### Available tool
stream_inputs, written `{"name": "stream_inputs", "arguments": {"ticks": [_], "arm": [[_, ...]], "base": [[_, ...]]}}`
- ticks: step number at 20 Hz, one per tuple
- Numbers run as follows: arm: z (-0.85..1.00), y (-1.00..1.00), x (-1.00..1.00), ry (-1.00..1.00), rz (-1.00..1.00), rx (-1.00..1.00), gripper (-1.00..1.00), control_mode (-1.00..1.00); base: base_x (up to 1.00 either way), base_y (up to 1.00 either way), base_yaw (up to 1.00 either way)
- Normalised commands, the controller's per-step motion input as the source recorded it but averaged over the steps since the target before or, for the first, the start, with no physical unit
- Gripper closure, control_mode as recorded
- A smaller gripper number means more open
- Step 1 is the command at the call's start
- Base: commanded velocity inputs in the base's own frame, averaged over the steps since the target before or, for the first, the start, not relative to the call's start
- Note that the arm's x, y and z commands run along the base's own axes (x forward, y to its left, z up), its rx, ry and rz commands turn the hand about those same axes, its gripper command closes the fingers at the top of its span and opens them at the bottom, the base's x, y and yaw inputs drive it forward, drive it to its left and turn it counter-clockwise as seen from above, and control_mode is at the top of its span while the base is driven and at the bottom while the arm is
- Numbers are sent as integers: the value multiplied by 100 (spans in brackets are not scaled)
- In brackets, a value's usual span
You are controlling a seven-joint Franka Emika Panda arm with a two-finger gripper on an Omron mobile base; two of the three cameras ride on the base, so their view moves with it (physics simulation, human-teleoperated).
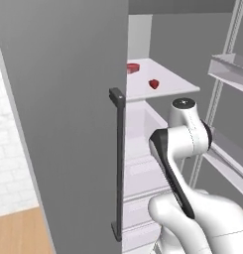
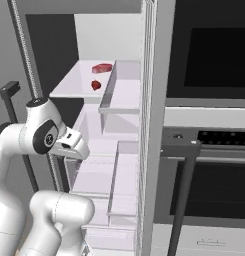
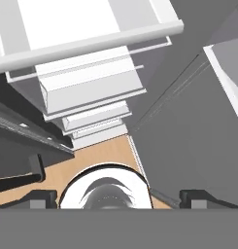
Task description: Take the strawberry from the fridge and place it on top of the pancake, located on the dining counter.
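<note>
The fridge (image 1: 68, 124) has its left door shut and its right door swung open. The strawberry (image 1: 153, 84), small and bright red, lies on a white shelf (image 1: 177, 87) inside; from the other side the strawberry (image 2: 96, 85) sits near that shelf's front. My gripper (image 3: 120, 199) is open and holds nothing, its dark fingertips (image 3: 42, 198) spread wide. It points down past the white drawers (image 3: 91, 87) toward the floor. My hand (image 2: 74, 145) hangs higher than the strawberry's shelf, out in front of it. The pancake and the dining counter are out of view.
A flat red item (image 1: 133, 67) lies behind the strawberry. The shut door's dark bar handle (image 1: 118, 163) stands left of my arm. Bins on the open door (image 2: 119, 95) jut beside the shelf. A dark built-in oven (image 2: 209, 50) and its handle (image 2: 186, 190) are to the right.
</note>
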Motion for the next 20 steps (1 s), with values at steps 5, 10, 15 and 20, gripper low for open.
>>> {"name": "stream_inputs", "arguments": {"ticks": [5, 10, 15, 20], "arm": [[0, 0, 0, 0, 0, 0, -100, 100], [0, 0, 0, 0, 0, 0, -100, 100], [0, 0, 0, 0, 0, 0, -100, 100], [0, 0, 0, 0, 0, 0, -100, 100]], "base": [[30, -24, -14], [44, -3, -10], [53, 0, -2], [6, 0, 0]]}}
